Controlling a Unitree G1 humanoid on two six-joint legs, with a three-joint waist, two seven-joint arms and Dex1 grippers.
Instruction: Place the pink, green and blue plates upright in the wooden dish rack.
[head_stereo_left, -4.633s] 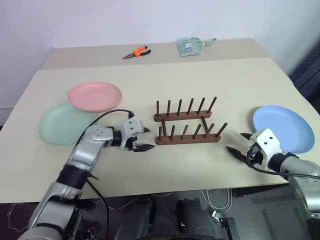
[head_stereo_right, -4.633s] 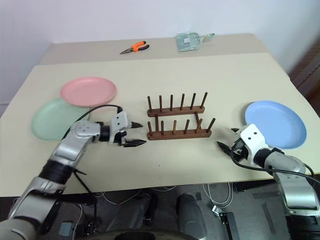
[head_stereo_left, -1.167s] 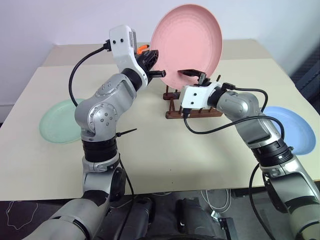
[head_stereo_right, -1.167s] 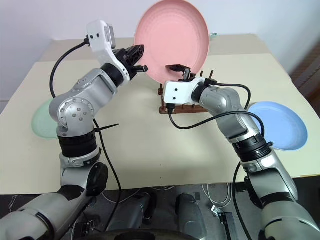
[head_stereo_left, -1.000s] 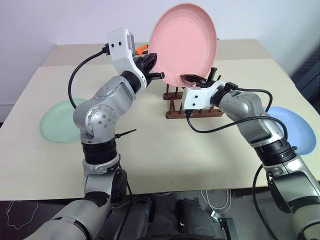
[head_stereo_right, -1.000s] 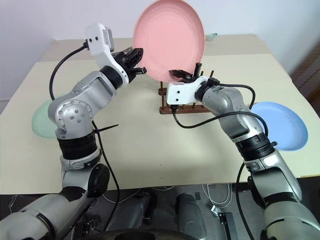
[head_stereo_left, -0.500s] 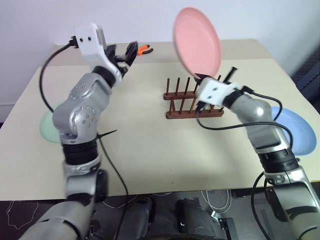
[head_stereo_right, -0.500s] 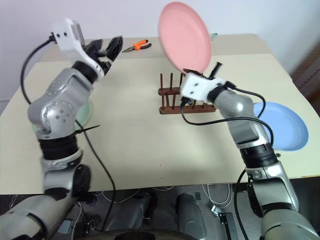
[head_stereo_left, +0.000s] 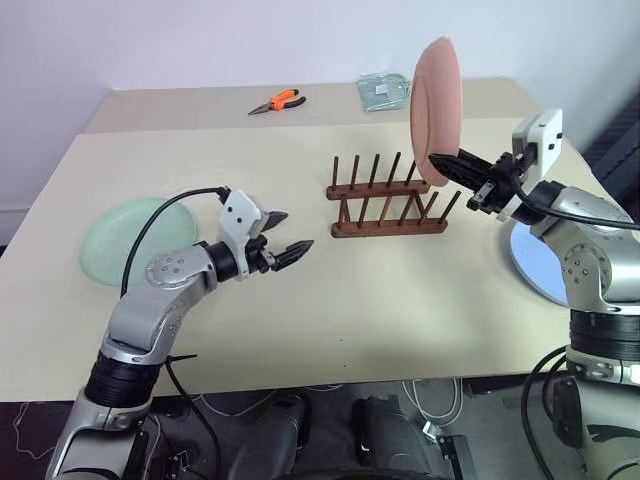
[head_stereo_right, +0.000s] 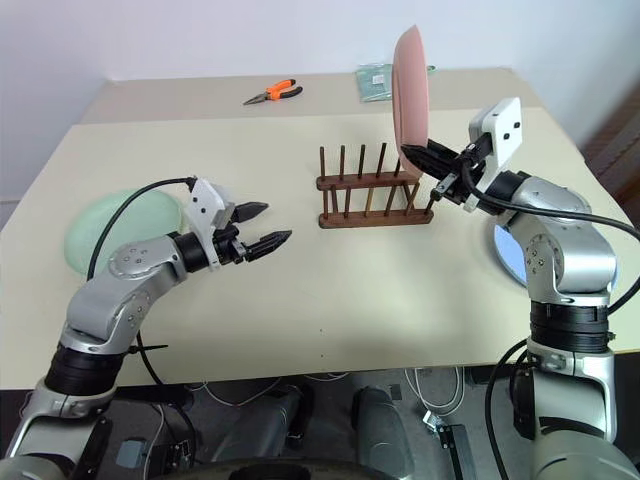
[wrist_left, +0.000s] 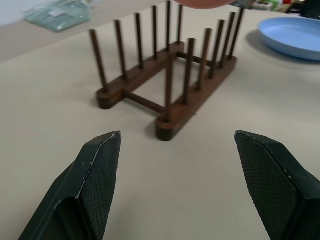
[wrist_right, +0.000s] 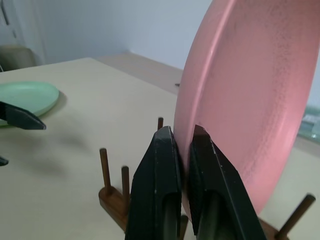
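Right gripper (wrist_right: 184, 150) pinching lower rim of pink plate (head_stereo_left: 436, 96), holding it upright on edge, above right end of wooden dish rack (head_stereo_left: 388, 196). Left gripper (head_stereo_left: 283, 238) spread, gripping nothing, hovering low over table (head_stereo_left: 330, 310) left of rack. Green plate (head_stereo_left: 135, 238) lying flat at table's left side, blue plate (wrist_left: 295, 39) flat at right.

Advice: aligning plate edge-on with 1 gap between peg pairs, lowering straight, releasing once rim seats on both rails.

It looks like a lab or test room: a plain beige table stands against a bare white wall (head_stereo_left: 200, 40), with orange pliers (head_stereo_left: 275, 102) at the far side.
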